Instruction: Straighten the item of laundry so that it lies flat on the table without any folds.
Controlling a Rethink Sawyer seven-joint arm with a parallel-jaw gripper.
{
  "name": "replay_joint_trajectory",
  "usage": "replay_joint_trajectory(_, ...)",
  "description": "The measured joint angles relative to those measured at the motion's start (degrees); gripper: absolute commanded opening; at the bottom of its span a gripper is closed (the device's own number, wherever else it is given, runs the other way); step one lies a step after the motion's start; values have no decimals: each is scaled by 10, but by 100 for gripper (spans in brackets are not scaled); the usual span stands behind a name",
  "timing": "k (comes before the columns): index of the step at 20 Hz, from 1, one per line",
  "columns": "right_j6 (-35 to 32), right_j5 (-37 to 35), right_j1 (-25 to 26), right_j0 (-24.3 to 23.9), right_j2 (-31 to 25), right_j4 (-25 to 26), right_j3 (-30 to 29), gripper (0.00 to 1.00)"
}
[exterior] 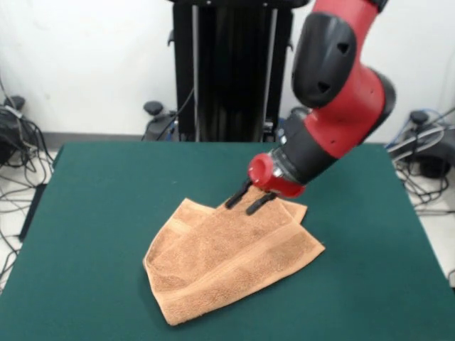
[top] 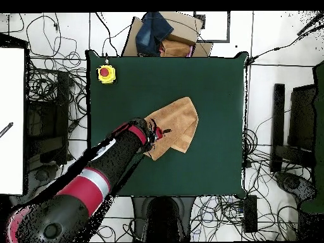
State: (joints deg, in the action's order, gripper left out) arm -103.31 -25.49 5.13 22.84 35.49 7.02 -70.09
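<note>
The peach-orange towel (exterior: 231, 259) lies folded near the middle of the dark green table (exterior: 92, 213). An upper layer lies over a lower one, and a lower corner peeks out at the right. A woven band runs along its near edge. My gripper (exterior: 249, 200) hangs tilted over the towel's far edge. Its two black fingers stand apart, open, with their tips at or just above the cloth and nothing between them. In the overhead view the towel (top: 177, 122) lies mid-table (top: 215, 88), and the gripper (top: 158, 133) is at the towel's left edge.
A yellow box with a red button (top: 106, 74) stands at one table corner. A cardboard box with blue cloth (top: 161, 35) sits beyond the table's edge. Cables cover the floor all round. The black pedestal (exterior: 231, 71) stands behind the table.
</note>
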Motion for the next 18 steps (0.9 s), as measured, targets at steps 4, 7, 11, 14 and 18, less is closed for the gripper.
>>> replay_joint_trajectory(4, -25, 0, 47, -1, 29, -12, 23, 100)
replay_joint_trajectory(7, -31, 0, 54, -1, 31, -12, 23, 100)
replay_joint_trajectory(11, -31, 0, 51, 5, 32, -14, 23, 100)
replay_joint_trajectory(14, -31, 0, 45, 12, 31, -16, 22, 100)
replay_joint_trajectory(18, -31, 0, 20, 31, 32, -19, 13, 100)
